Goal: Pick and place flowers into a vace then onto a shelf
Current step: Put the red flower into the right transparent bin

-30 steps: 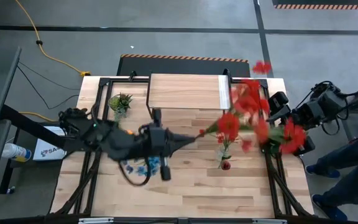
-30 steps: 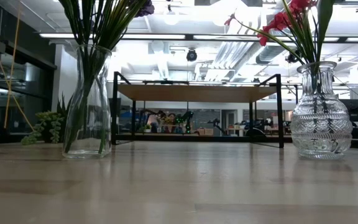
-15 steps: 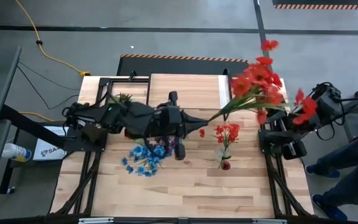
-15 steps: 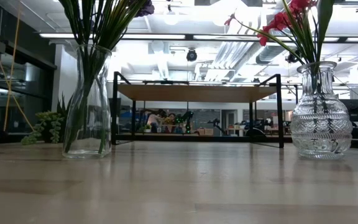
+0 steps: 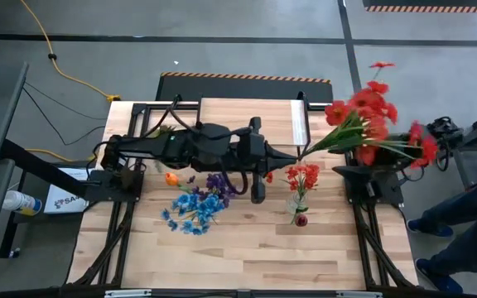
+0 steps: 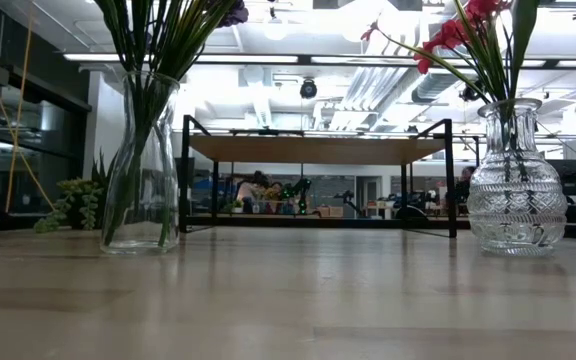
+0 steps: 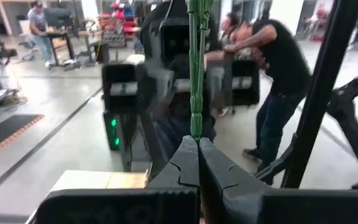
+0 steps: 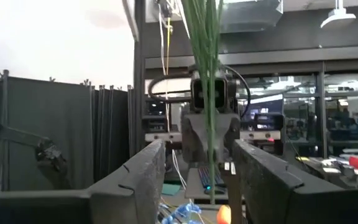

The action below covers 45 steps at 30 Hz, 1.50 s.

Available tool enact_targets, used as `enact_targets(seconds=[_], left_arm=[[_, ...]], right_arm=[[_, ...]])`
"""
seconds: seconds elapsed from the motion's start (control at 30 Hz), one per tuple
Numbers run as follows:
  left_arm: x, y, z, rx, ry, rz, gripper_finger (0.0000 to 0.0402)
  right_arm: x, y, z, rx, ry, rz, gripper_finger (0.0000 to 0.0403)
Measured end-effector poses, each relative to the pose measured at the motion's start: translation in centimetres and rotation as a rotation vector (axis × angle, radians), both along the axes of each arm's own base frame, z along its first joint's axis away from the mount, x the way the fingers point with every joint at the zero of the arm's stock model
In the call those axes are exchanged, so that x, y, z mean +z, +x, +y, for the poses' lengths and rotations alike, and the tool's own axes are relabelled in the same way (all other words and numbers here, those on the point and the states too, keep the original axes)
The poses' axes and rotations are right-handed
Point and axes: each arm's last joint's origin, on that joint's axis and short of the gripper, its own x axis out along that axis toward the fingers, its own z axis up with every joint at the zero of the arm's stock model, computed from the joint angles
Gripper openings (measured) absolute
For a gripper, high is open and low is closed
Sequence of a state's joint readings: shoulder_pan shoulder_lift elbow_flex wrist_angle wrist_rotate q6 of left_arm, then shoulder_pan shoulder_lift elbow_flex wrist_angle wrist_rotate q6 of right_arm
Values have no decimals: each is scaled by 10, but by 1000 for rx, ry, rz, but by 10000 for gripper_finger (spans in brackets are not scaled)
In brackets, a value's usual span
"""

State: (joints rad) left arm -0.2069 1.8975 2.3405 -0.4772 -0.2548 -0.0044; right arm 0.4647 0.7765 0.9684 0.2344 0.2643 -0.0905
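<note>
Flowers [image 5: 363,124], a red spray, hang in the air over the counter's [image 5: 247,248] right side, stems pointing toward the left claw [image 5: 298,155], whose fingers pinch the stem end tight. The right claw [image 8: 194,180] stands spread on either side of the stems without touching them. Just behind lies the shelf [image 5: 247,122]. Below the left arm sit a clear vase of blue and purple blooms [image 5: 193,207] and a ribbed glass vase [image 6: 515,190] with red sprigs. A small spiky plant [image 6: 73,203] stands at the counter's far left corner.
</note>
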Motion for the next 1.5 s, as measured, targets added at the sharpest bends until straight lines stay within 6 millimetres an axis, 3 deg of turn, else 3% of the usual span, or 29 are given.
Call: enact_targets(seconds=[0.23,0.67,1.5], left_arm=[[-2,4,4,-18,0,4,26],[-8,5,5,25,7,50,26],[-16,14,7,23,-38,72,26]], right_arm=[[-6,22,-9,-2,15,30,211],[-6,45,-26,87,62,-7,251],[-5,46,-37,41,64,-27,251]])
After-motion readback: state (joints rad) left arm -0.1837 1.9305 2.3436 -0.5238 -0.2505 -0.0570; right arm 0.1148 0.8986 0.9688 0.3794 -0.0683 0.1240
